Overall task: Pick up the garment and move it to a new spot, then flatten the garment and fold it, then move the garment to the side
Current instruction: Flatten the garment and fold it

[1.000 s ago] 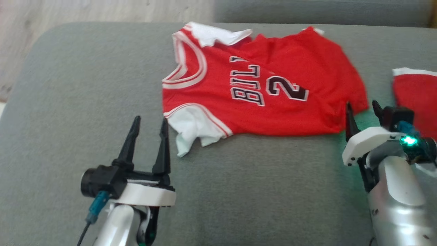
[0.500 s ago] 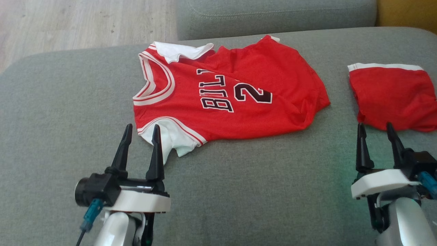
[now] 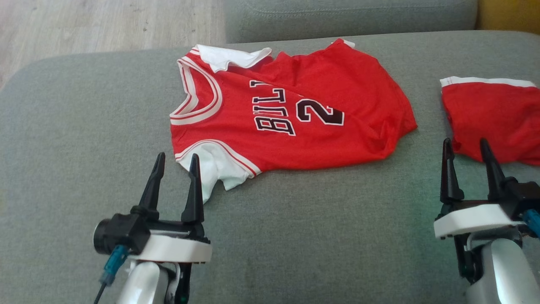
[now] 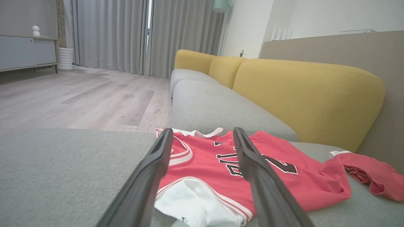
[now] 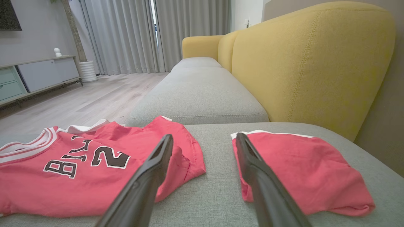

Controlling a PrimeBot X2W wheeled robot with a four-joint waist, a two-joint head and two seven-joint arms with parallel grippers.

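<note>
A red jersey with white sleeves and black lettering, the garment [image 3: 295, 114] [image 4: 221, 164] [image 5: 79, 170], lies spread on the grey sofa seat [image 3: 84, 126], collar to the left, its hem a little rumpled. My left gripper [image 3: 176, 157] [image 4: 202, 132] stands open just short of the near white sleeve [image 3: 215, 169], with nothing between its fingers. At the lower right, my right gripper [image 3: 465, 142] [image 5: 203, 136] is open and empty too, its fingers pointing at the gap between the jersey's hem and a second red piece.
A folded red cloth with a white band [image 3: 493, 118] [image 5: 300, 170] lies on the seat at the right. Yellow backrest cushions [image 5: 300, 60] rise behind it. Another grey seat cushion [image 3: 346, 17] adjoins the far edge, and wooden floor [image 3: 105, 25] lies beyond the left corner.
The head camera has shifted, so the whole scene sits differently. My right gripper has drawn back from the jersey's hem toward me and straightened. The left gripper has hardly moved.
</note>
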